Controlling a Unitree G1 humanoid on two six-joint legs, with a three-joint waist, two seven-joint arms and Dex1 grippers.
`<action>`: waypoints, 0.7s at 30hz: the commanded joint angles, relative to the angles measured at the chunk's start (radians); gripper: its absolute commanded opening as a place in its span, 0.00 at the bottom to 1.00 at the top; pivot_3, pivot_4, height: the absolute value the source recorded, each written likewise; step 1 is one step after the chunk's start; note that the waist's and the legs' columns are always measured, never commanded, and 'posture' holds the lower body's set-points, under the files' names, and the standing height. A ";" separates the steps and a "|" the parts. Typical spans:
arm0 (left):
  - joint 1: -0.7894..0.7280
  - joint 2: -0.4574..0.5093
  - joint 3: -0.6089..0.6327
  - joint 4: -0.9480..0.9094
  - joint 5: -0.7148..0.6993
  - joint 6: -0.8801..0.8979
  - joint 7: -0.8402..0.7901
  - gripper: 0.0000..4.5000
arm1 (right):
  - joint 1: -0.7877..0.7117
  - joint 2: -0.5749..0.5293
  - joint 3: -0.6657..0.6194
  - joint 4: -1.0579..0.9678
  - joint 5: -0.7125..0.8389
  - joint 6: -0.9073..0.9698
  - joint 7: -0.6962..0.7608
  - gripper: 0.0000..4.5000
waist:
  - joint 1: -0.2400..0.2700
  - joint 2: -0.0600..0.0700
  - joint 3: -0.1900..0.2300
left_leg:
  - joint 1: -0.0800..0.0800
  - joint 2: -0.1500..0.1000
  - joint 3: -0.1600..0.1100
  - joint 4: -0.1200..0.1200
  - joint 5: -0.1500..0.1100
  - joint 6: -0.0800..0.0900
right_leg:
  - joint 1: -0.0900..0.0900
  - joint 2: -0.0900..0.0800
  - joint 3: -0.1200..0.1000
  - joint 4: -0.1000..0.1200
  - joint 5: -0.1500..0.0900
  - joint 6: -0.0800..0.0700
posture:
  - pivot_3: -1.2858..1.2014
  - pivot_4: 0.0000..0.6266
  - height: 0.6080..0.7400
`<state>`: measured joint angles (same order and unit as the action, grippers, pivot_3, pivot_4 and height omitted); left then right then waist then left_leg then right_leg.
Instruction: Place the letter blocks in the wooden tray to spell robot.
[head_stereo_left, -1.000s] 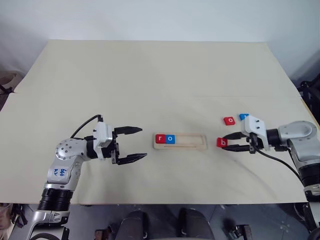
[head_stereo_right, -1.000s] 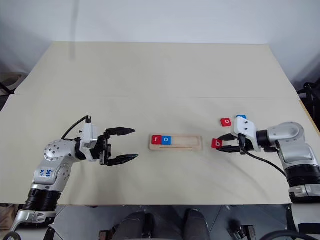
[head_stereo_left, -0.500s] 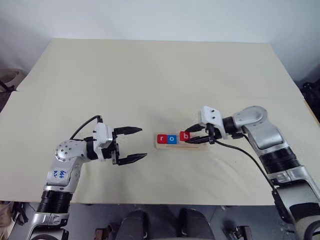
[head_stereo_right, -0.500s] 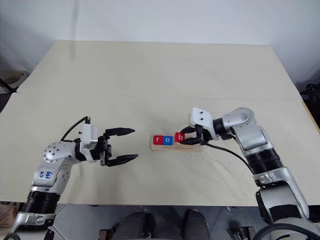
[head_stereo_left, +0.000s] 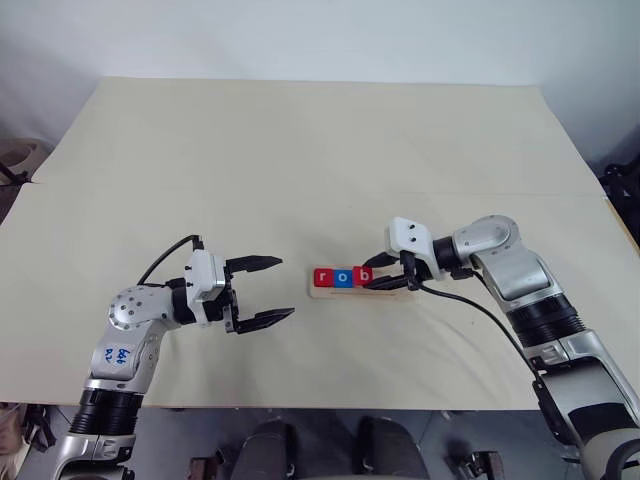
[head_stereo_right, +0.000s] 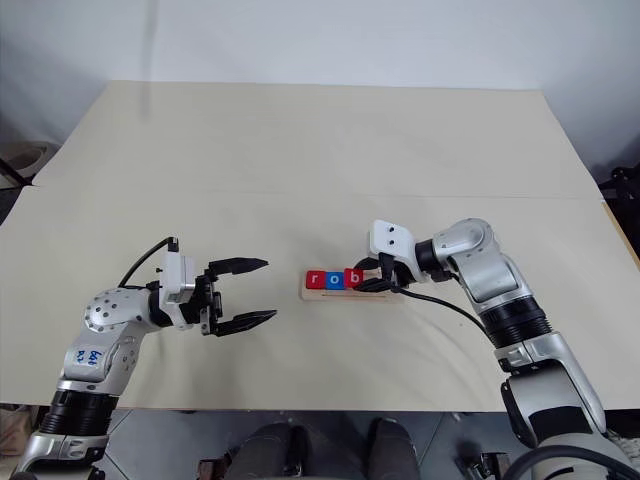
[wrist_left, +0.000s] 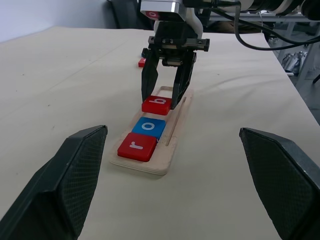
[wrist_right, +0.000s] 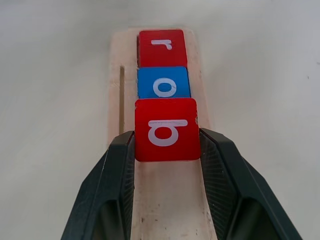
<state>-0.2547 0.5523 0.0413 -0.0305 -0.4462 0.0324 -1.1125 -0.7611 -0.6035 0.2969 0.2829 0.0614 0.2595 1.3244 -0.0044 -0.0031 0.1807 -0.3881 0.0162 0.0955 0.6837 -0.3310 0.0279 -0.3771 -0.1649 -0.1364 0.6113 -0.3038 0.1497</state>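
While our right gripper (wrist_right: 166, 150) pinched the red b block (wrist_right: 167, 129) by its side edges over the tray (wrist_left: 172, 131), beside the o, it looked light and rigid (probably slick); our left gripper (head_stereo_left: 262, 291) stood spread.

A lab-like test room: a pale tabletop (head_stereo_left: 300, 150) against a bare white wall (head_stereo_left: 320, 40), cables and equipment beside the tabletop.
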 joint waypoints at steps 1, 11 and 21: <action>0.007 0.003 0.018 -0.037 -0.015 -0.006 0.006 1.00 | -0.014 -0.005 -0.005 -0.002 -0.003 -0.011 0.000 0.49 | 0.000 0.000 0.000 | 0.000 0.000 0.000 0.000 0.000 0.000 | 0.000 0.000 0.000 0.000 0.000 0.000 | 0.52 0.24 1.00; -0.004 0.001 0.015 -0.032 -0.017 -0.007 0.007 1.00 | -0.001 -0.029 -0.044 -0.073 0.063 0.036 0.042 0.99 | 0.000 0.000 0.000 | 0.000 0.000 0.000 0.000 0.000 0.000 | 0.000 0.000 0.000 0.000 0.000 0.000 | 0.52 0.24 1.00; -0.023 -0.026 0.000 0.028 -0.012 -0.015 -0.003 1.00 | 0.388 -0.182 -0.452 -0.313 0.221 0.046 -0.135 0.99 | 0.022 0.000 0.000 | -0.001 -0.001 -0.001 -0.001 0.000 0.000 | 0.000 0.000 -0.001 -0.001 0.000 0.000 | 0.52 0.24 1.00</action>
<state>-0.2709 0.5293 0.0351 -0.0117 -0.4461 0.0292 -1.1101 -0.4336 -0.7691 -0.0477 0.0544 0.2418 0.3265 1.2414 0.0171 -0.0031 0.1807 -0.3887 0.0155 0.0949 0.6831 -0.3311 0.0280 -0.3768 -0.1650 -0.1371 0.6104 -0.3036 0.1500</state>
